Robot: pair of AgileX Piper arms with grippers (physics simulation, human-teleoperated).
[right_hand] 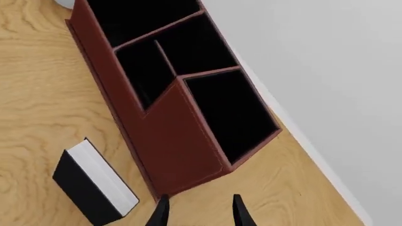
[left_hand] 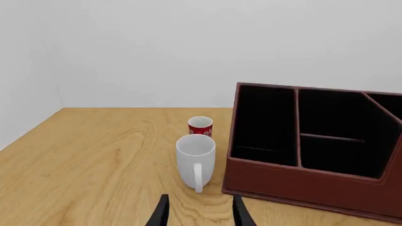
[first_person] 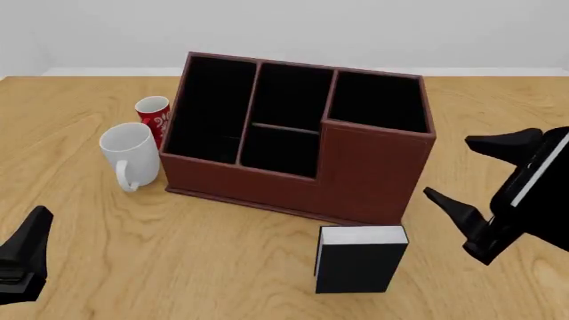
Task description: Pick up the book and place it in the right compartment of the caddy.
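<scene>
The book (first_person: 360, 259) is a black block with white page edges, standing upright on the table just in front of the caddy's (first_person: 294, 177) tall right front wall. The book also shows in the right wrist view (right_hand: 94, 186). The right compartment (first_person: 378, 100) is squarish, black-lined and empty; it shows in the right wrist view too (right_hand: 229, 110). My right gripper (first_person: 467, 177) is open and empty, in the air to the right of the book and caddy. My left gripper (first_person: 26, 257) is at the front left, far from the book; the left wrist view shows it (left_hand: 201, 216) open and empty.
A white mug (first_person: 129, 157) and a red can (first_person: 153, 113) stand left of the caddy. In the left wrist view, the mug (left_hand: 195, 157) is straight ahead of my left fingers. The wooden table (first_person: 178, 267) ends at a white wall behind.
</scene>
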